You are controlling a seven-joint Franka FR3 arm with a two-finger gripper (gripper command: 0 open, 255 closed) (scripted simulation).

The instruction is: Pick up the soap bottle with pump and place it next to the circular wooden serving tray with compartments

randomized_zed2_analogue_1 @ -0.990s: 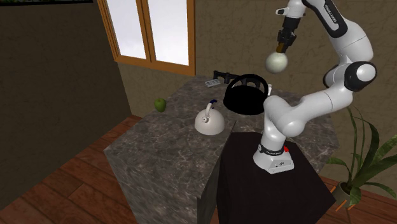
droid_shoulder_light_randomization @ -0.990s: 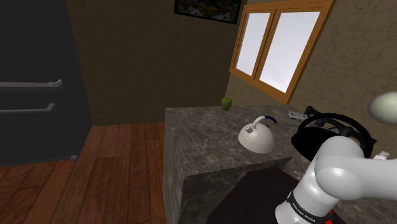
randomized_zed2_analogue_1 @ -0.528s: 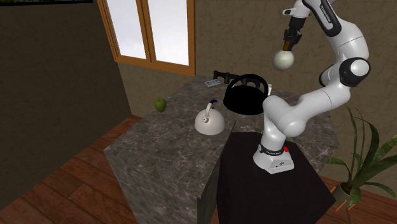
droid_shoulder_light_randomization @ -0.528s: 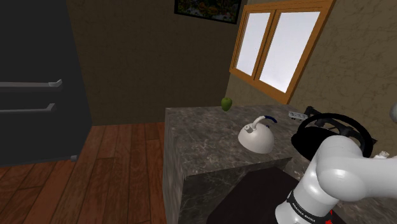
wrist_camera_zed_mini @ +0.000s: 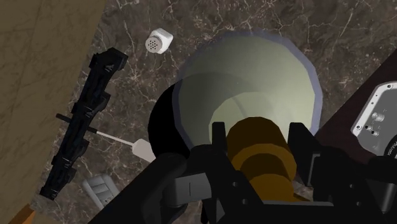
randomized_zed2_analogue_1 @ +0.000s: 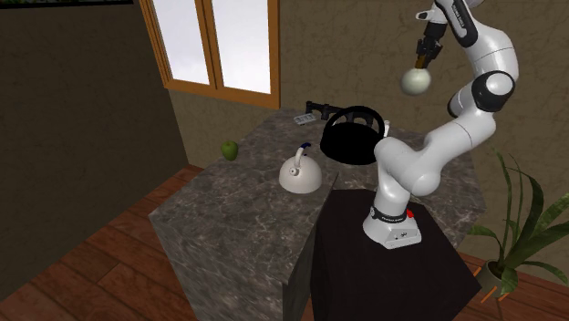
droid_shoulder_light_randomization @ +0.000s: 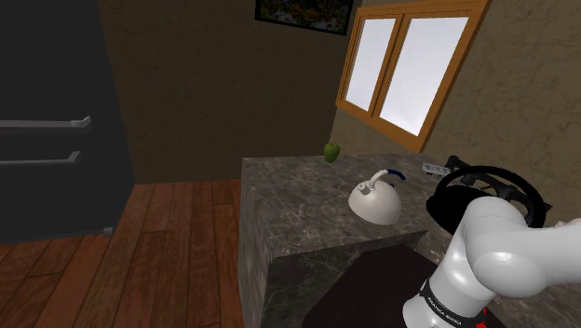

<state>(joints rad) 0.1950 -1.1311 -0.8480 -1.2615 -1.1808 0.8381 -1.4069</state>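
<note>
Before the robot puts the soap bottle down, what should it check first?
1. Grip: the gripper clasps the brown pump. Ok.
2. Lift: the soap bottle hangs pump-up, high above the counter. Ok.
3. Target found: the black round tray sits on the counter. Ok.
4. Bottle over a spot beside the tray: in the wrist view it hangs partly over the tray itself. Not ok.
5. Room to land: bare counter lies between the tray and the white kettle. Ok.
</note>
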